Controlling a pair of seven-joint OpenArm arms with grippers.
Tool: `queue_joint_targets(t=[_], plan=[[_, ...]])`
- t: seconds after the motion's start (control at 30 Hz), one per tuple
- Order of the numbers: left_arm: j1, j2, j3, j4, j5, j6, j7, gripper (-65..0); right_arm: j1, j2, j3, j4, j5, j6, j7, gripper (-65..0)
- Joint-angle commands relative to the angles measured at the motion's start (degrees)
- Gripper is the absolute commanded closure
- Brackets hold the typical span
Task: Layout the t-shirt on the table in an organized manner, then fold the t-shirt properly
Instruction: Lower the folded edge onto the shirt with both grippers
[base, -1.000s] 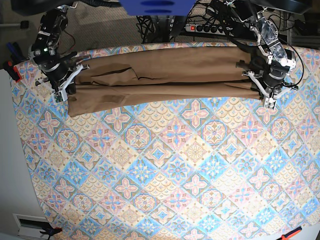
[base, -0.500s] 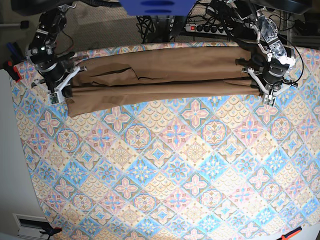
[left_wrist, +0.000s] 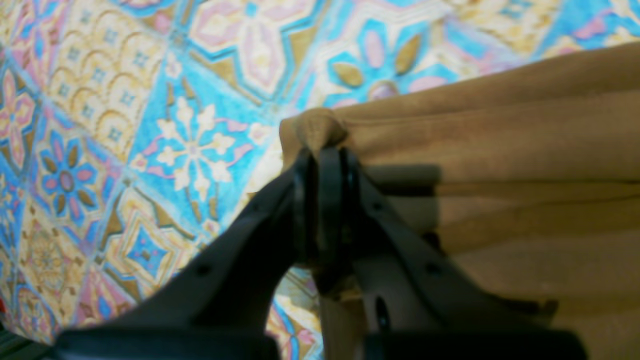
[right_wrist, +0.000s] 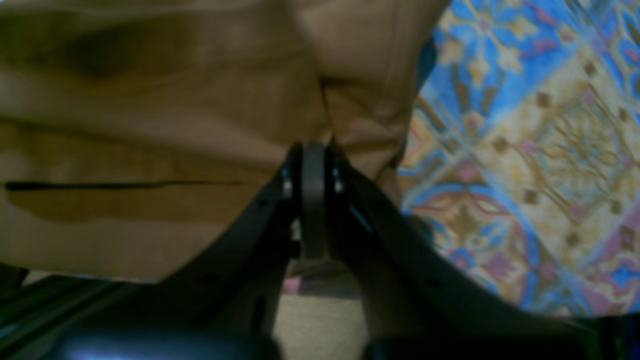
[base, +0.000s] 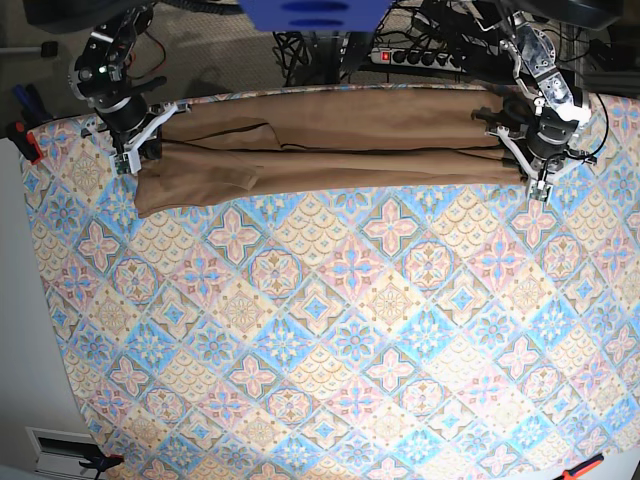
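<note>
Between both clenched pincers, the t-shirt stretches, apparently folded lengthwise.

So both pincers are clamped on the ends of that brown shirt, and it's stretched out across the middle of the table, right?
Not the middle. The base view shows the shirt stretched along the table's far edge. The rest holds: the left pincer and right pincer are each clamped on an end of it.

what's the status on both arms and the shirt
Left gripper and right gripper shut on tan-brown cotton t-shirt. Shirt stretched along far table edge. Nothing obstructing.
</note>
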Motion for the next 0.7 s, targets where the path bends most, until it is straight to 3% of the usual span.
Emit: queue_joint_targets(t=[0.0,0.33,0.43,0.5,0.67], plan=[[-0.23,-0.50,-0.23,0.87,0.13,0.49,-0.66,0.0,0.05,0.70,0.41,0.82,0.08,-0.15,0.72,0.0],[-0.23,0.20,-0.49,-4.49,0.13,0.49,-0.66,0.0,0.14,0.70,0.23,0.55,0.08,-0.15,0.28,0.0],[0.74,0.73,-0.49,-4.14,0.48,0.49,-0.66,-14.2,0.14,0.70,0.23,0.55,-0.01,-0.15,0.28,0.0],[0.83,0.73,-0.49,-3.44,0.04,0.49,-0.74,-20.1,0.14,0.70,0.23,0.55,-0.01,-0.15,0.28,-5.2],[0.91,2.58,-1.72,0.34,-0.14,0.49,-0.74,-24.7,0.14,0.70,0.23,0.55,-0.01,-0.15,0.28,-13.1]])
